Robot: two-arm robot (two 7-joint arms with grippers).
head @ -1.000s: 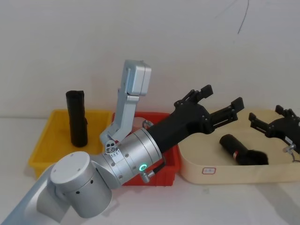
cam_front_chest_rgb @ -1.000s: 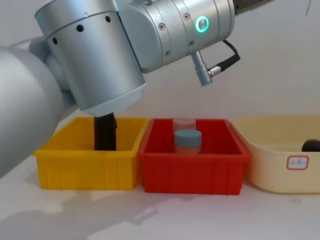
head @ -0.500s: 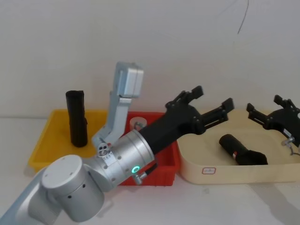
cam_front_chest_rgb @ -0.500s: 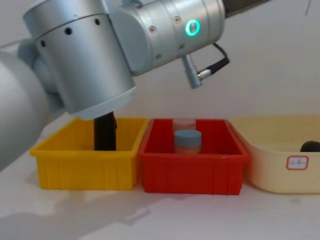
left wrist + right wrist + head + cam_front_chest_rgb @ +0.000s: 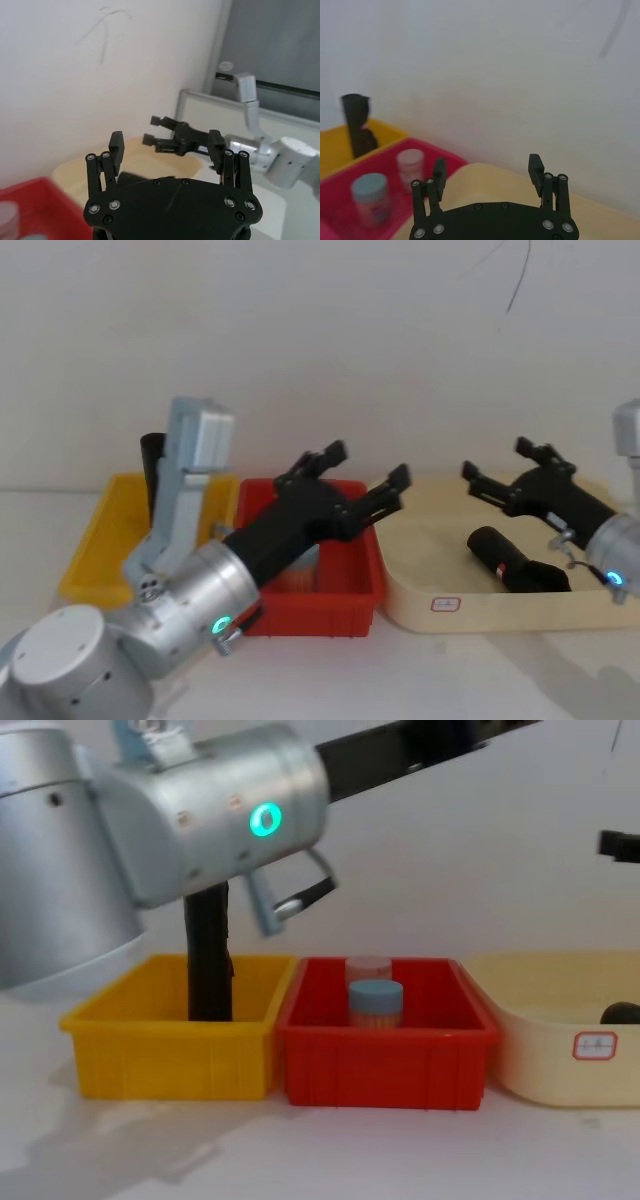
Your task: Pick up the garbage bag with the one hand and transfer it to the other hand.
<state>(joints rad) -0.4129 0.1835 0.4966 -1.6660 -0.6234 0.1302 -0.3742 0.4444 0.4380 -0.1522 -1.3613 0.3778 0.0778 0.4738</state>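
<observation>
The garbage bag [image 5: 505, 558], a short black roll, lies on its side in the beige tray [image 5: 480, 615]; in the chest view only its end [image 5: 622, 1012] shows over the tray wall. My left gripper [image 5: 368, 465], on the silver arm with the teal ring, hangs open above the seam between the red bin and the tray, left of the bag. In the left wrist view its fingers [image 5: 166, 140] hold nothing. My right gripper [image 5: 495, 460] hovers open over the tray's back part, above and apart from the bag. Its fingers [image 5: 488, 165] are empty too.
A taller black roll [image 5: 150, 455] stands in the yellow bin [image 5: 165, 1055] at the left. The red bin [image 5: 385, 1060] in the middle holds a blue-lidded jar [image 5: 376, 1003] and a second jar behind it. The left arm's thick body [image 5: 180, 830] spans the chest view's upper left.
The left arm has drawn back and down to the left, its gripper going from over the tray to over the red bin's right side. The right gripper has come leftward over the tray.
</observation>
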